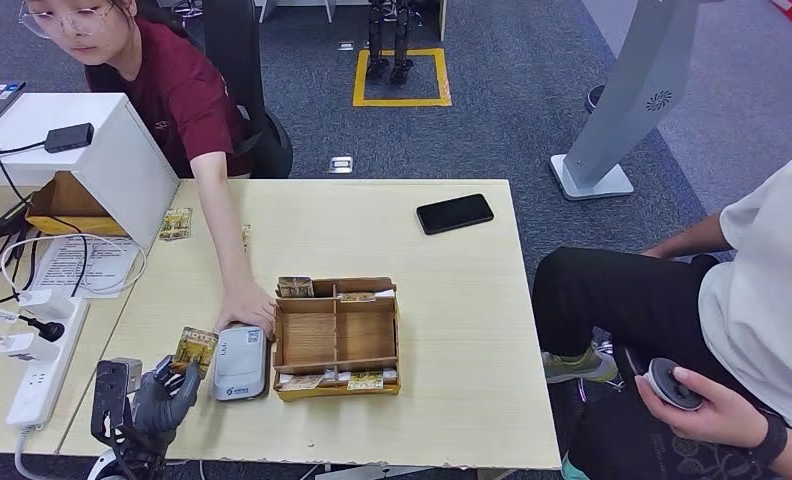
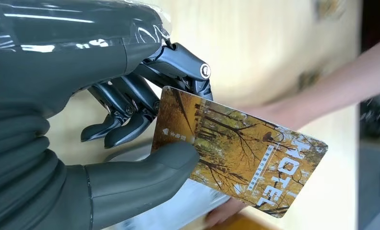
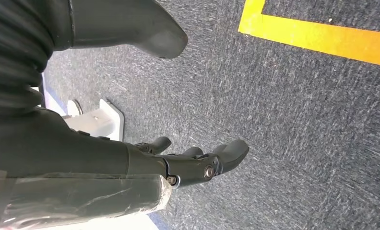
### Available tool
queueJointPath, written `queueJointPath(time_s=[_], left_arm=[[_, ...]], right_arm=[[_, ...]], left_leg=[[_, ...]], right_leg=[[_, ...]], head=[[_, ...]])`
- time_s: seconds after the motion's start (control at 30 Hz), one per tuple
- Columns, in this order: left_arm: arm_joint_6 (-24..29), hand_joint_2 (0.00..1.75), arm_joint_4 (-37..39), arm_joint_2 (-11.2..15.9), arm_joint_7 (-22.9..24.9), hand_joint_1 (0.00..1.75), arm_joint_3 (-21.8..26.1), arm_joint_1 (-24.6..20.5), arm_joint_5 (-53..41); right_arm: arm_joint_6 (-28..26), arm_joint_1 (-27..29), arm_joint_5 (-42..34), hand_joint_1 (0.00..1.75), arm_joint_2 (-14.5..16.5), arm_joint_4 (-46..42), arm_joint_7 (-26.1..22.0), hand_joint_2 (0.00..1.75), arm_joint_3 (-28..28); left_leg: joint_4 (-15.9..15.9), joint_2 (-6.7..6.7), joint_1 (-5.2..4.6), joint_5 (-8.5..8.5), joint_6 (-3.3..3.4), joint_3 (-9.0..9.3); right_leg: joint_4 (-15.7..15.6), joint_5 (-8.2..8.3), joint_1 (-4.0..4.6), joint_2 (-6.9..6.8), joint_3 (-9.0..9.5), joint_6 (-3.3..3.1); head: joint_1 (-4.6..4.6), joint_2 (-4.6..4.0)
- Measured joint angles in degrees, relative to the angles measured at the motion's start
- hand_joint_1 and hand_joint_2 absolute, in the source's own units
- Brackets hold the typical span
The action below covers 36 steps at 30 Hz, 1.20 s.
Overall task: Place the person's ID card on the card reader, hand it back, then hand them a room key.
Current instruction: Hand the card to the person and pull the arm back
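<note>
My left hand pinches a hotel room key card between thumb and fingers; the card bears an autumn-tree print and the word "HOTEL". The hand sits at the near left edge of the worktop, with the card raised just beside the card reader, a flat white-grey unit lying on the worktop. A person's hand rests at the far end of the reader, touching it; the arm reaches in from a person in a dark red shirt seated behind the worktop. Whether an ID card lies under that hand I cannot tell, since the left wrist view is blurred there. Just to the right of the reader stands a wooden tray with compartments, more cards tucked along its near and far edges. A black phone lies well apart, toward the far right of the worktop. My right hand hangs over grey carpet marked with a yellow line; its fingers are loosely extended, apart from the thumb, holding nothing. A second seated person is at the right.
</note>
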Motion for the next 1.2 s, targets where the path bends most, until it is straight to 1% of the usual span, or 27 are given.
queueJointPath(time_s=[0.1,0.2,0.33,0.63,0.73,0.9,1.03,1.1,1.2], left_arm=[[5.0,1.75,-0.7,-0.9,-1.6,1.75,-0.9,-3.0,-2.5],[6.9,1.75,-0.8,-1.4,-2.4,1.75,-2.0,-6.2,-3.2],[7.5,1.75,-0.8,-1.6,-2.7,1.75,-3.0,-8.6,-3.3],[8.0,1.75,-0.7,-1.7,-2.9,1.75,-3.8,-10.0,-3.3],[9.3,1.75,-0.5,-1.7,-2.8,1.75,-4.1,-12.0,-3.9],[13.5,1.75,2.0,-1.5,-2.6,1.75,-4.8,-17.4,-7.8],[18.7,1.75,5.0,-1.4,-3.0,1.75,-5.2,-21.9,-13.5],[20.6,1.75,6.2,-1.4,-3.2,1.75,-5.4,-23.4,-15.8],[21.6,1.75,7.4,-1.4,-3.4,1.75,-5.6,-24.6,-17.0]], right_arm=[[0.0,-0.1,0.6,0.0,0.1,0.0,-0.2,1.75,0.0],[0.1,-0.3,1.1,0.0,0.2,0.0,-0.4,1.75,0.0],[0.1,-0.3,1.3,0.0,0.3,0.0,-0.4,1.75,0.0],[0.3,-0.3,1.8,0.0,0.3,0.0,-0.3,1.75,0.0],[0.7,-0.4,2.5,0.0,0.3,0.0,0.0,1.75,0.0],[1.3,-0.6,3.7,0.0,0.3,0.0,0.0,1.75,0.1],[1.9,-0.8,4.7,0.0,0.4,0.0,0.2,1.75,0.3],[2.0,-0.8,5.2,0.0,0.5,0.0,0.4,1.75,0.5],[2.1,-0.7,5.6,0.0,0.7,0.0,0.6,1.75,0.8]], left_leg=[[0.0,0.0,0.0,0.0,0.0,-0.01],[0.0,0.03,0.0,0.01,0.0,0.01],[0.0,0.05,0.0,0.0,0.0,0.01],[0.0,0.07,0.0,0.0,0.0,-0.09],[0.0,0.06,0.0,0.0,0.0,-0.09],[0.0,0.05,0.0,0.04,-0.02,-0.08],[0.0,0.05,0.0,0.05,-0.02,-0.08],[0.0,0.06,0.0,0.05,-0.02,-0.08],[0.0,0.08,0.0,0.04,-0.02,-0.09]], right_leg=[[0.0,0.02,0.0,0.0,0.02,-0.01],[0.0,0.04,0.0,0.04,0.02,-0.01],[0.0,0.04,0.0,0.09,0.0,-0.01],[0.0,0.03,0.0,0.1,-0.13,-0.01],[0.0,0.03,0.0,0.09,-0.12,-0.01],[0.0,0.06,0.0,0.09,-0.1,-0.02],[0.0,0.07,0.0,0.09,-0.1,-0.02],[0.0,0.06,0.0,0.1,-0.1,-0.02],[0.0,0.06,0.0,0.14,-0.13,-0.02]], head=[[0.0,0.0],[0.0,0.0],[-0.01,0.0],[0.0,0.0],[0.0,0.0],[0.01,0.0],[0.01,0.0],[0.01,0.0],[0.0,0.0]])
